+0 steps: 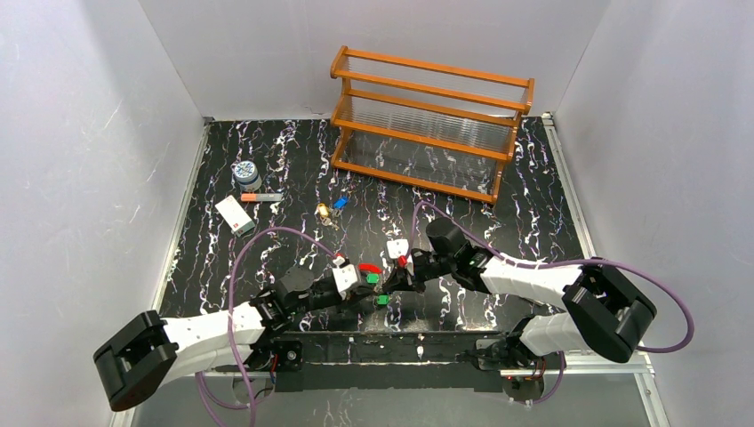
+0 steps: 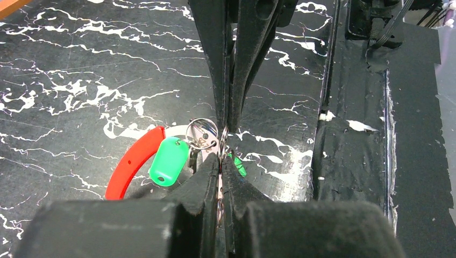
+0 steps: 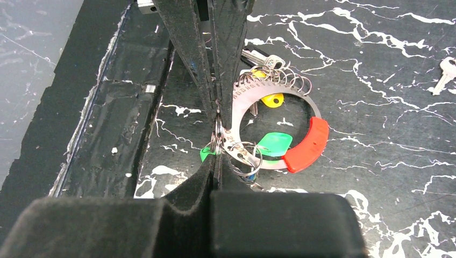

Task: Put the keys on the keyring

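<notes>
The keyring (image 3: 277, 91), a silvery loop with a curved red piece (image 3: 307, 144), hangs between both grippers near the table's front middle (image 1: 369, 268). Several keys hang on it: a green one (image 3: 274, 144), a yellow one (image 3: 272, 100), and a green one in the left wrist view (image 2: 168, 160). My left gripper (image 2: 221, 158) is shut on the loop's thin metal edge. My right gripper (image 3: 216, 156) is shut tip to tip against it, on thin wire rings by a second green key (image 3: 205, 155). A yellow key (image 1: 322, 210) and a blue key (image 1: 340, 203) lie loose farther back.
A wooden rack (image 1: 431, 124) stands at the back. A blue-white jar (image 1: 246, 173), an orange-tipped stick (image 1: 260, 197) and a white card (image 1: 234, 214) lie at the left. A bare silvery key (image 3: 443, 72) lies apart. The black front rail (image 1: 391, 342) is close below.
</notes>
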Controlling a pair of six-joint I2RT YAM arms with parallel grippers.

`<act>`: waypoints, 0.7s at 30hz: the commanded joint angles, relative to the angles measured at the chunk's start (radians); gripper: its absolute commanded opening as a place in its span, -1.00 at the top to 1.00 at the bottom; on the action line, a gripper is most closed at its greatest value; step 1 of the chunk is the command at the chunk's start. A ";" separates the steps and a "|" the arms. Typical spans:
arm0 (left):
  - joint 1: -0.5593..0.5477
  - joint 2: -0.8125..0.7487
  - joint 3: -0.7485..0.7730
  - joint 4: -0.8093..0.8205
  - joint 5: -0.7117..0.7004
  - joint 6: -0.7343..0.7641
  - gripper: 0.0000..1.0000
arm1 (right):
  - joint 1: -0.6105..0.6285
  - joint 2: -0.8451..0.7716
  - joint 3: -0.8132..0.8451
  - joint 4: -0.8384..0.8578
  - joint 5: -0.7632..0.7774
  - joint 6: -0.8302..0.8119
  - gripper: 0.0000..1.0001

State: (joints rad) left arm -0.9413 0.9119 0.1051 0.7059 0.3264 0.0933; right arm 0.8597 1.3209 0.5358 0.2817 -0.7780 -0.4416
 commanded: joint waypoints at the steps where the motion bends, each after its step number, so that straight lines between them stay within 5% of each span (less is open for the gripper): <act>1: -0.002 -0.025 -0.021 -0.009 0.008 0.020 1.00 | -0.008 -0.020 -0.022 0.094 -0.027 0.071 0.97; 21: -0.002 -0.128 -0.048 -0.073 0.053 0.174 1.00 | -0.066 0.006 -0.044 0.235 -0.088 0.262 0.97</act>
State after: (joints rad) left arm -0.9413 0.8074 0.0723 0.6952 0.3500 0.1944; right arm 0.8181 1.3220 0.4927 0.4461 -0.8413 -0.2379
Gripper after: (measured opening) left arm 0.018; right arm 0.031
